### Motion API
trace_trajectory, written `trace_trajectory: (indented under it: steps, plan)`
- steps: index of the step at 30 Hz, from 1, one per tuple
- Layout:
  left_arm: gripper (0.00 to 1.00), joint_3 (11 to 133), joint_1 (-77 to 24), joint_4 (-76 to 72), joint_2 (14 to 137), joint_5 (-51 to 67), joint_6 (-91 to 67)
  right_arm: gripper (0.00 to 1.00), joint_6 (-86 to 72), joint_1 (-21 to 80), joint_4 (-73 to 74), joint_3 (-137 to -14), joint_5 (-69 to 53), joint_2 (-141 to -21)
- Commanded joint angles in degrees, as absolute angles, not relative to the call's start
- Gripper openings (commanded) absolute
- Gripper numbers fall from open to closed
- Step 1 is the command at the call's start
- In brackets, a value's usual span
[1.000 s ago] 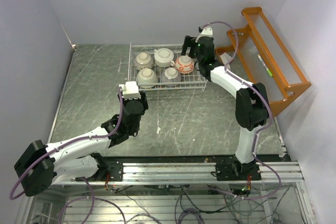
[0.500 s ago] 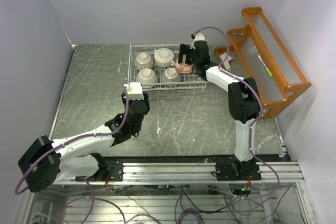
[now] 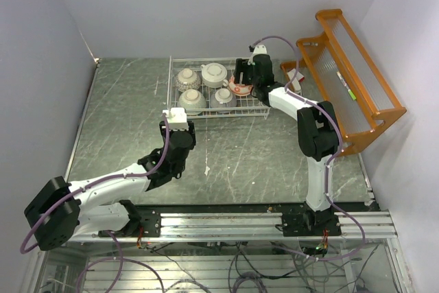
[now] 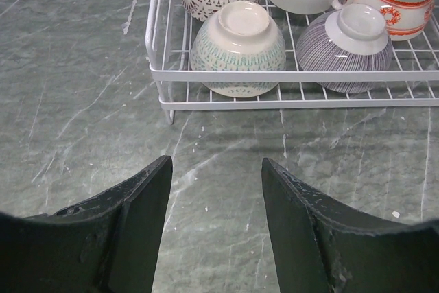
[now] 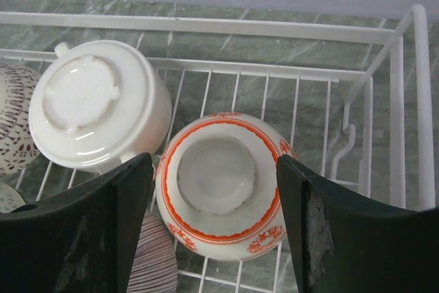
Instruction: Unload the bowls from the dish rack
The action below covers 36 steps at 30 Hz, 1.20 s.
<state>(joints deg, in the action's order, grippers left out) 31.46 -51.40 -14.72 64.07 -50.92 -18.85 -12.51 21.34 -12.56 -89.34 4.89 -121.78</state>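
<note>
Your right gripper (image 5: 214,169) hangs with jaws apart astride the red bowl (image 5: 218,200), at the rack's (image 4: 288,75) right end, so closing can clamp it. Your left gripper (image 4: 216,169), also apart, hovers over the tabletop (image 4: 82,101) before the rack, facing the other bowls (image 4: 236,46) inside.

Top view looks down; both wrist views (close up) share the dish rack (image 4: 295,73)

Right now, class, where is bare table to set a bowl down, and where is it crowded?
Free: table between dish rack and left gripper, and left of the rack. Crowded: inside it, five bowls, right gripper over one.
</note>
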Motion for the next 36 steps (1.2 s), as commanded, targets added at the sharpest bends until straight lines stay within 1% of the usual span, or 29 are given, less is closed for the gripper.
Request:
trace_trajectory:
  steps: [1, 10, 17, 20, 25, 32, 36]
  plan:
    - [0.65, 33.84, -50.90, -15.25, 64.62, -50.87, -19.07, 0.72, -10.96, 21.78, -13.90, -88.15, 6.97, -122.91]
    - [0.65, 33.99, -50.96, -15.04, 64.75, -50.86, -19.23, 0.72, -10.46, 21.97, -13.76, -86.75, 7.47, -123.08]
    - [0.65, 34.26, -50.89, -14.89, 65.26, -50.97, -19.25, 0.67, -10.82, 22.35, -14.49, -85.62, 8.33, -123.35]
    - [0.65, 34.14, -50.90, -14.98, 65.21, -51.09, -19.17, 0.66, -10.06, 22.41, -14.19, -86.18, 8.75, -123.61]
    - [0.65, 34.20, -50.93, -15.03, 65.57, -51.02, -19.16, 0.69, -8.82, 22.52, -13.45, -87.50, 9.84, -124.12]
    - [0.64, 34.58, -50.89, -14.63, 66.44, -51.90, -18.87, 0.69, -8.16, 22.50, -12.45, -89.71, 10.34, -124.30]
    - [0.64, 34.33, -50.90, -14.74, 65.34, -51.60, -18.82, 0.79, -7.48, 22.50, -11.77, -90.87, 10.37, -124.60]
